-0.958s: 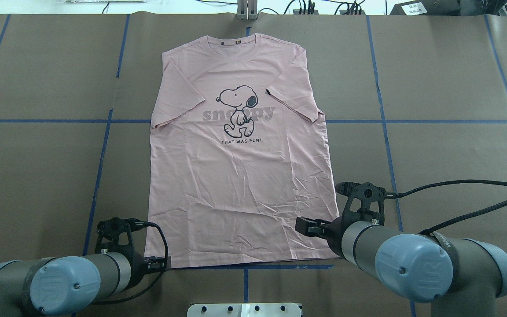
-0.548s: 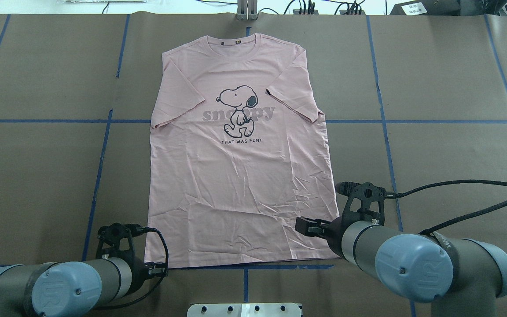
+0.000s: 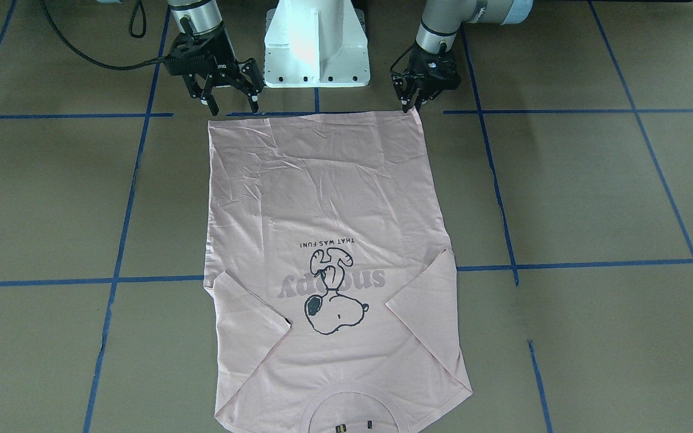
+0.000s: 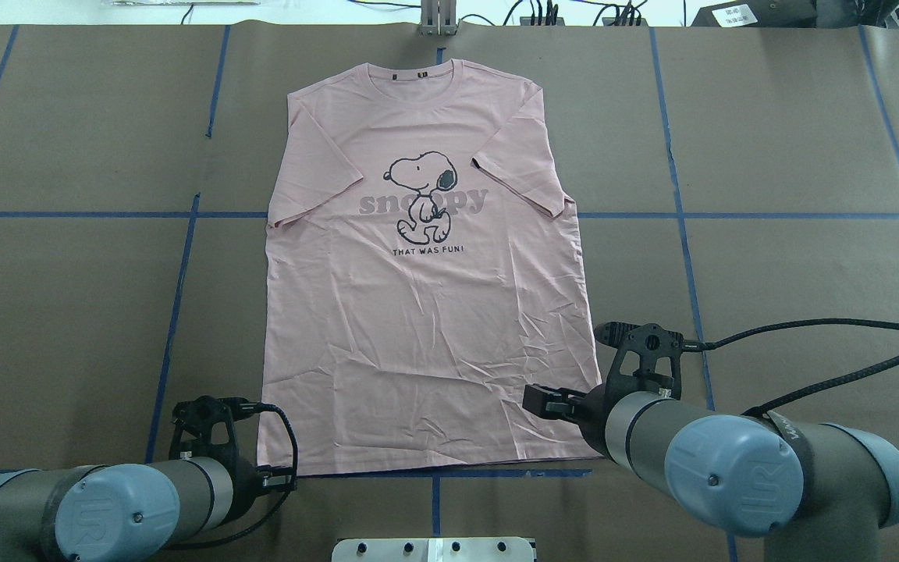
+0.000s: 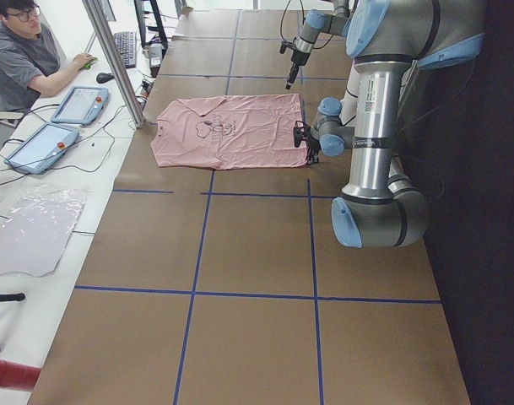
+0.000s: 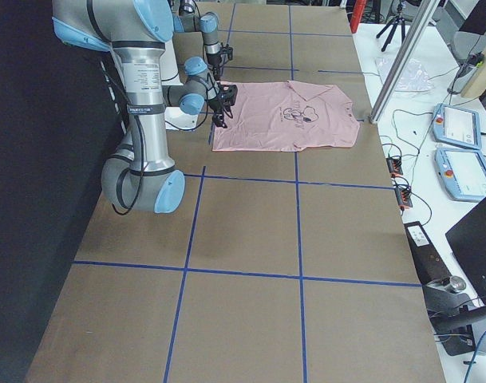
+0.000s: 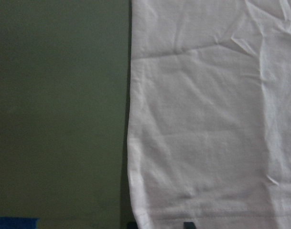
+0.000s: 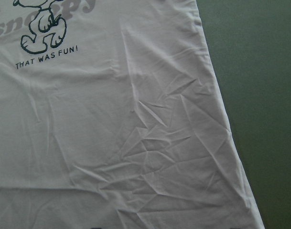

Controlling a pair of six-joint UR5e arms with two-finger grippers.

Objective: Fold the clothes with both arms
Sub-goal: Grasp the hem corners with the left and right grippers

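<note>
While the table point(image 4: 769, 156) carries the pink T-shirt point(image 4: 426, 328) flat and print-up, hem toward its robot-side edge, the right gripper point(image 3: 235, 111) hangs wide open and empty by one hem corner. The left gripper point(image 3: 410, 108) sits at the other, its grip unclear. Both should pinch both layers, level, before lifting together.

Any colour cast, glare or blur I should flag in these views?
Left wrist view: soft and dim, shirt washed to grey-white, table greenish. Right wrist view: same cast, but lettering reads sharp. Front-facing view: glare on the white base. Overhead view: even light, shirt true pink.
</note>
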